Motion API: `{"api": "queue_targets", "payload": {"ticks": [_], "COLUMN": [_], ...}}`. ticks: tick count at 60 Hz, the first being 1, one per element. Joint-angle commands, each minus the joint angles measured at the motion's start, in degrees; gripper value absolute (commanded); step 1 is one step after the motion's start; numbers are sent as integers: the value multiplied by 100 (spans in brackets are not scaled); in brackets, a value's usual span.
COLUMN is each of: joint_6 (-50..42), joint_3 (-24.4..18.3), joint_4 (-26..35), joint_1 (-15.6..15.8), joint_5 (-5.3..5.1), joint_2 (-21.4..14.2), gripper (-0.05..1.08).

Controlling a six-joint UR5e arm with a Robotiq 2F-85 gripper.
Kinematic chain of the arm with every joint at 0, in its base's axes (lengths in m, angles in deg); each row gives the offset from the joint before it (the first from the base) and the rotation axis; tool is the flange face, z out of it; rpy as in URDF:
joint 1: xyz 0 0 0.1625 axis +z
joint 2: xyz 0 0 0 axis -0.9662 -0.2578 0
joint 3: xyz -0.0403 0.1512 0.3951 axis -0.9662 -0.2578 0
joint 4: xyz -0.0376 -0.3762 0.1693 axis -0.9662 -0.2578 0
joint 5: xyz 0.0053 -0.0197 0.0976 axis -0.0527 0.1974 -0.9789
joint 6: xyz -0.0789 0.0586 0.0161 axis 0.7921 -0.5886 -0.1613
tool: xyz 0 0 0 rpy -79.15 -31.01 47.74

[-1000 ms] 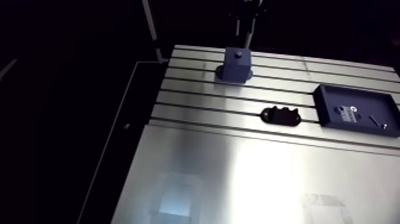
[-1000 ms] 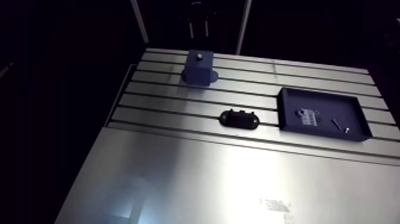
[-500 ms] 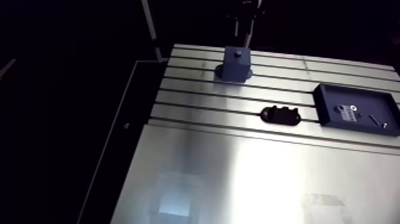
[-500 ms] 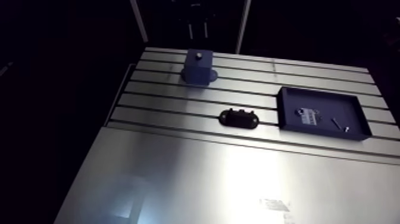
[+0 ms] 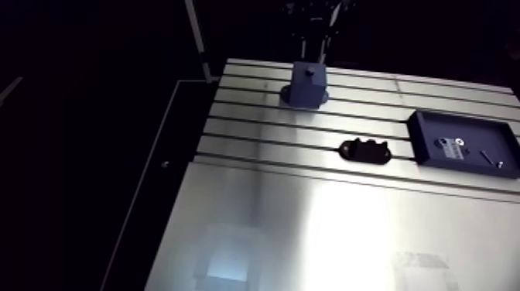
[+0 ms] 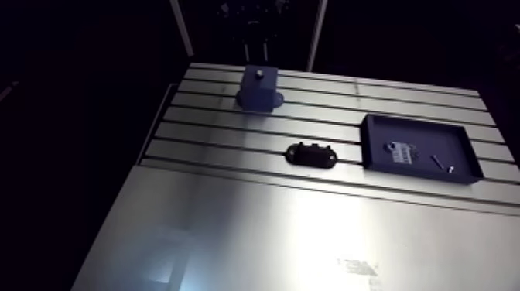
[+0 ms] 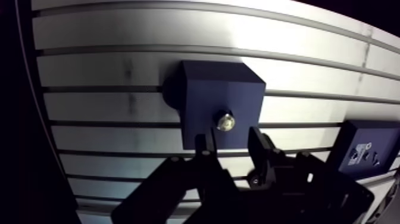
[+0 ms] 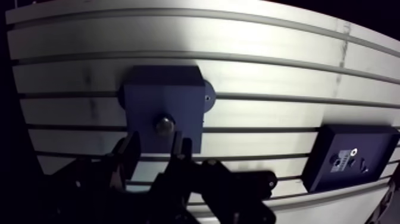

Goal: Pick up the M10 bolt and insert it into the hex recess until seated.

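Slotted aluminium forms the bench [image 5: 309, 232], with grooves running left to right across its far half and a plain bright sheet nearer me. Toward the far left stands a dark blue block [image 5: 308, 85] on a round foot. The M10 bolt [image 7: 225, 122] shows as a small shiny round end in the middle of the block's top face, so I judge it is already sitting in the recess. I cannot tell from here whether it is fully down.

The tool [image 7: 229, 138] hangs right over that block. Its two fingers [image 7: 260, 146] are a modest way apart, one on each side of the bolt and a little to its near side. Nothing is pressed between them and they have hold of nothing.

To my eye the bolt is steel: stiff, dense for its size, smooth and apt to slip. Only the short exposed end could be pinched, squarely from both sides, and any tilt would probably jam it against the hex walls.

Further right, near the middle of the bench, a black bracket [image 5: 365, 149] lies flat across a groove, well apart from the block. At the far right sits a shallow blue tray [image 5: 416, 139] holding a small plate [image 5: 450, 148] and a thin pin [image 5: 486, 155].
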Motion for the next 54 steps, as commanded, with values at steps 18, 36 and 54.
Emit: {"api": "queue_targets", "payload": {"ticks": [18,36,54], "joint_6": [-176,-157,-140], "joint_3": [164,164,164], "joint_4": [-148,-157,-157], "joint_1": [-53,-69,-114], "joint_5": [-98,-145,-145], "joint_2": [6,41,60], "gripper": [57,57,57]}}
